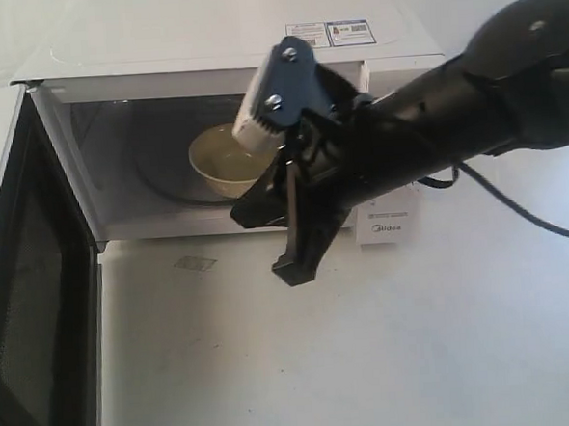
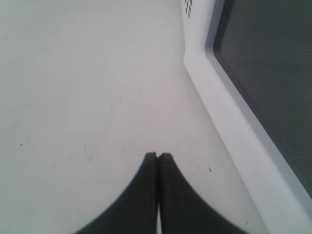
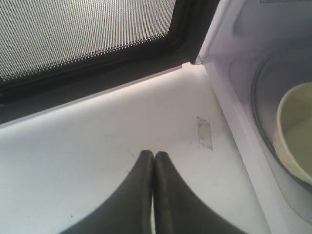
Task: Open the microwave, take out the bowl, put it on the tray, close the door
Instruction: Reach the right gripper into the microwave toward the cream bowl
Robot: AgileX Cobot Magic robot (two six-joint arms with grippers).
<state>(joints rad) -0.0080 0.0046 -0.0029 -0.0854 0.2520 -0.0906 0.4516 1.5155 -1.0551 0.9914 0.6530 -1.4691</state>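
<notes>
In the exterior view the bowl (image 1: 225, 161) is seen upright on the turntable (image 1: 156, 173) inside the microwave (image 1: 207, 44), its mouth turned up; being round, it has no long axis. The door (image 1: 28, 287) is swung wide to the left, and the right end effector (image 1: 289, 263) is hung just in front of the microwave's opening, tips down. In the left wrist view the left end effector (image 2: 157, 156) is shown pressed shut over the bare surface (image 2: 73, 97), beside the door. In the right wrist view the right end effector is shown shut and empty, with the bowl near it, inside the microwave. The bowl is judged stiff, light, breakable and slick on its glossy inside; its near rim is best pinched, one finger within and one without.
</notes>
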